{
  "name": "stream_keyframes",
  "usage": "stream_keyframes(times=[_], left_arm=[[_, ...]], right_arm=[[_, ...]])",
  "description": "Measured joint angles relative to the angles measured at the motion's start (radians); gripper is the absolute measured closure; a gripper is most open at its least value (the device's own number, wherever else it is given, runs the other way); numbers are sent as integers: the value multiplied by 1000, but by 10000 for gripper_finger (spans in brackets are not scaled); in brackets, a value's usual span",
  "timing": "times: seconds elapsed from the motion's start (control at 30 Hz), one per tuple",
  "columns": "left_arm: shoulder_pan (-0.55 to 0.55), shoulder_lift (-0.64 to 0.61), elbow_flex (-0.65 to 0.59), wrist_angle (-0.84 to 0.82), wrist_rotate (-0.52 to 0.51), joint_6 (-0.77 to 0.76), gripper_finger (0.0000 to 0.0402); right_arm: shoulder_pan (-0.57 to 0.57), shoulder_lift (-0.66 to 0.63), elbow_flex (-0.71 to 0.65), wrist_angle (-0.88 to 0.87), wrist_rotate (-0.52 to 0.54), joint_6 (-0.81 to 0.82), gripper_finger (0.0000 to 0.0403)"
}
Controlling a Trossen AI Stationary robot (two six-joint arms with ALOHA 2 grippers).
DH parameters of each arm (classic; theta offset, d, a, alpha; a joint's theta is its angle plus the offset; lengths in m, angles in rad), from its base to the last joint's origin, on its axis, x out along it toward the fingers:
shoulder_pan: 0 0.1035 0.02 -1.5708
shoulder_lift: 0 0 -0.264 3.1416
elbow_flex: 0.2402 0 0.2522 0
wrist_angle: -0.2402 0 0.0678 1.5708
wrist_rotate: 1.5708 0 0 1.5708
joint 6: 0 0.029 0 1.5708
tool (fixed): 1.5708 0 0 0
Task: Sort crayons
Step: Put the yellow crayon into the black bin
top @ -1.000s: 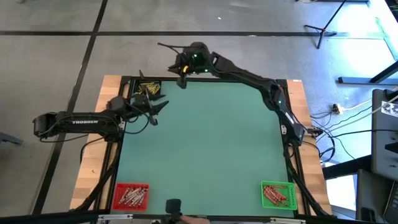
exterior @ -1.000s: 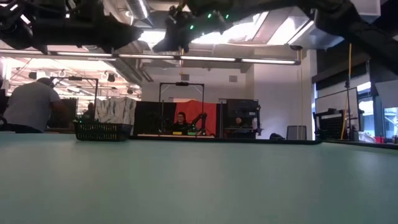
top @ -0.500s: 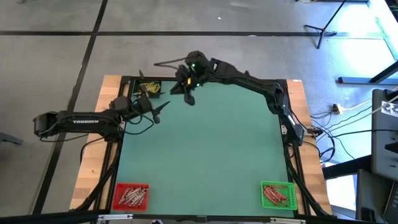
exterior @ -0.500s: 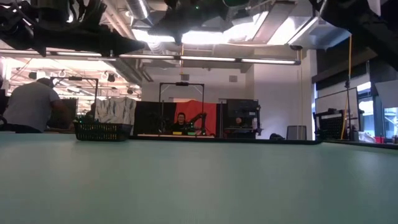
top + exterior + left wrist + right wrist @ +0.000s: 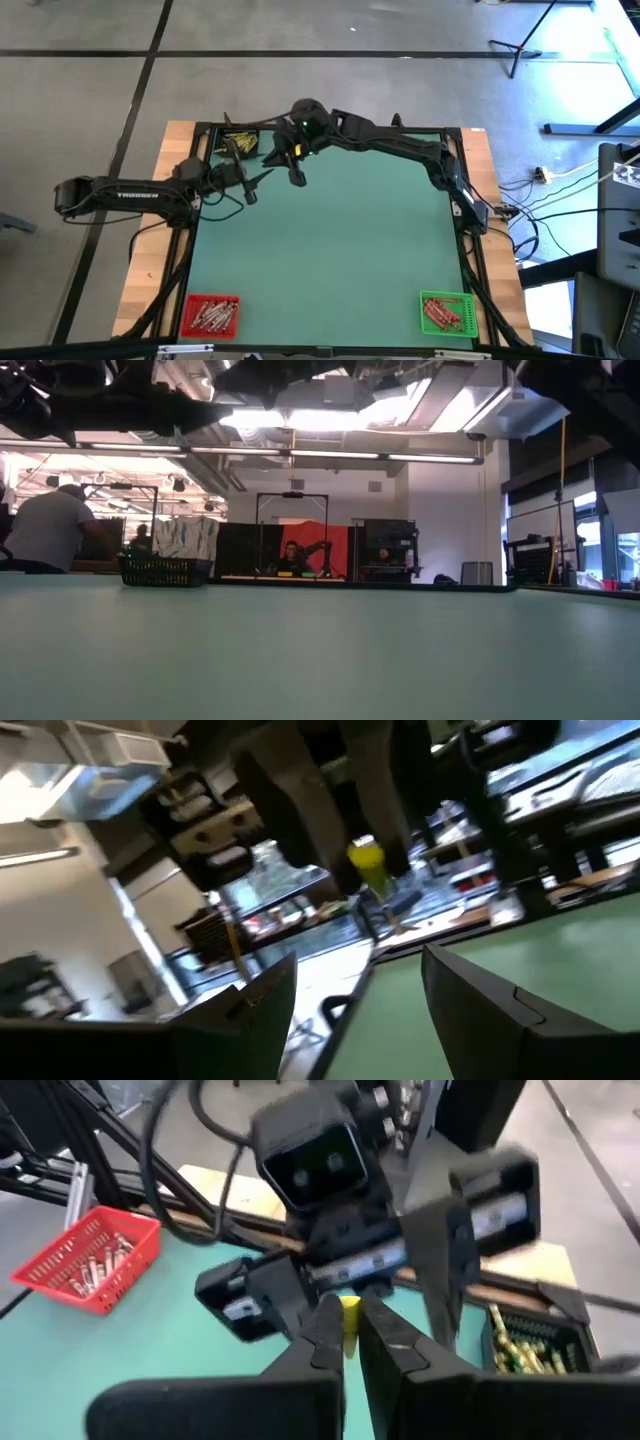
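Nearest, at six o'clock, red bin [image 5: 211, 314] and green bin [image 5: 445, 312] hold crayons; farther, toward eleven o'clock, the right gripper [image 5: 350, 1332] pinches a yellow crayon [image 5: 351, 1316] before the left gripper [image 5: 250, 178], jaws wide, where a mistimed handover could drop it.

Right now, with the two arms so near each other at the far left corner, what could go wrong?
1. The right gripper pinches a yellow crayon by a short end only; it may slip out.
2. The left gripper, fingers open, sits close to the right one; they might collide during a handover.
3. A dropped crayon could roll on the green mat, missing the black bin.
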Motion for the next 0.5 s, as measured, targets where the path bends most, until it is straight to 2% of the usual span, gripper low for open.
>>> stream_keyframes(times=[0.1,0.27,0.4,0.5], left_arm=[[-15,0,0,-2,10,-29,204],[-19,0,0,-93,-129,-102,204],[-19,0,0,-256,-223,-241,204],[-19,0,0,-413,-238,-362,204]], right_arm=[[5,0,1,3,11,-15,391],[-9,0,0,-41,107,-51,391],[-46,0,-5,-10,118,-51,391],[-79,0,-41,75,148,-46,391]])
